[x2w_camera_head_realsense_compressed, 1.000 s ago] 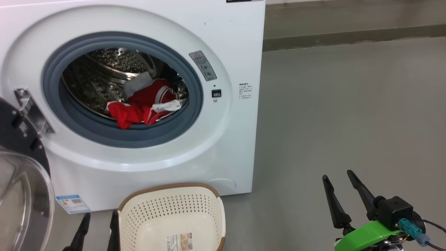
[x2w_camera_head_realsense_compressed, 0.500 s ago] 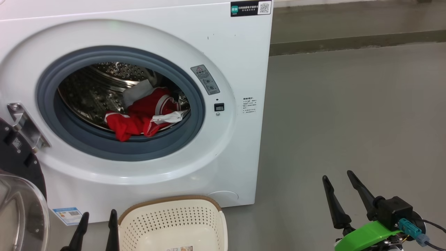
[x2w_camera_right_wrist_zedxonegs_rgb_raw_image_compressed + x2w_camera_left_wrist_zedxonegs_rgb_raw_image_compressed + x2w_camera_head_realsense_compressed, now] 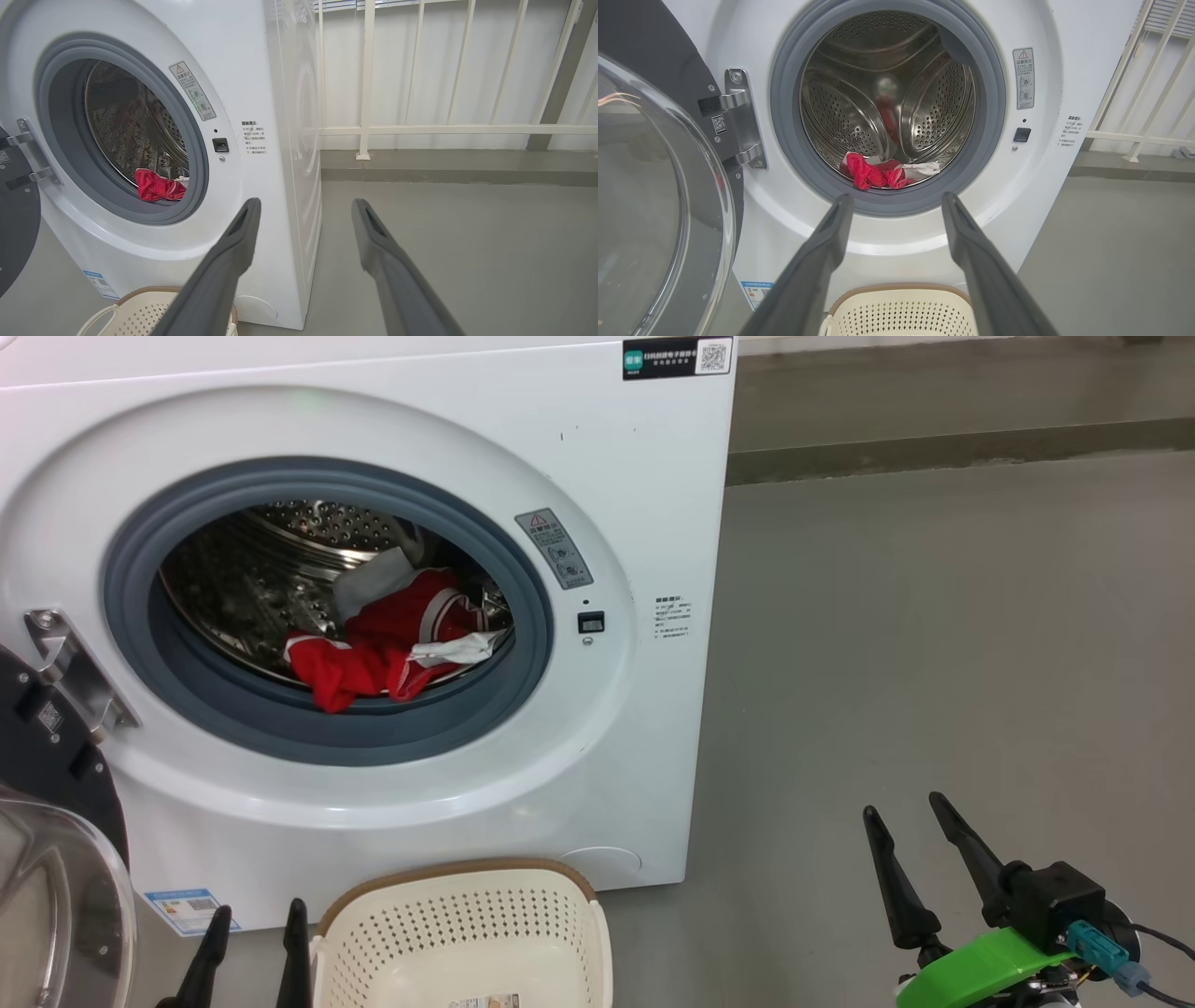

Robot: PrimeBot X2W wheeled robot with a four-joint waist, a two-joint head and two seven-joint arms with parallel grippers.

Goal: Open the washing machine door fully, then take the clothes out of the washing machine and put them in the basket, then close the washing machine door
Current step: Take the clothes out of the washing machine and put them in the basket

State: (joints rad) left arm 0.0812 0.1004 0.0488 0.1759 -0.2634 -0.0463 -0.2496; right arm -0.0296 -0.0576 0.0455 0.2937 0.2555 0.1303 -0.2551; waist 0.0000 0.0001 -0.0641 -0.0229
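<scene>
Handily, the basket (image 3: 467,919) sat beneath the drum (image 3: 243,588) to catch clothes (image 3: 373,653), door (image 3: 47,747) wide open; left fingers (image 3: 207,957) and right fingers (image 3: 898,887) gaped empty.

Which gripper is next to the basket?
The left gripper, open, just left of the basket rim. The right gripper, also open, stands apart over the floor, right of the washing machine.

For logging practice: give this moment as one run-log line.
door open | clothes in drum | basket on floor | left fingers open, empty | right fingers open, empty
</scene>
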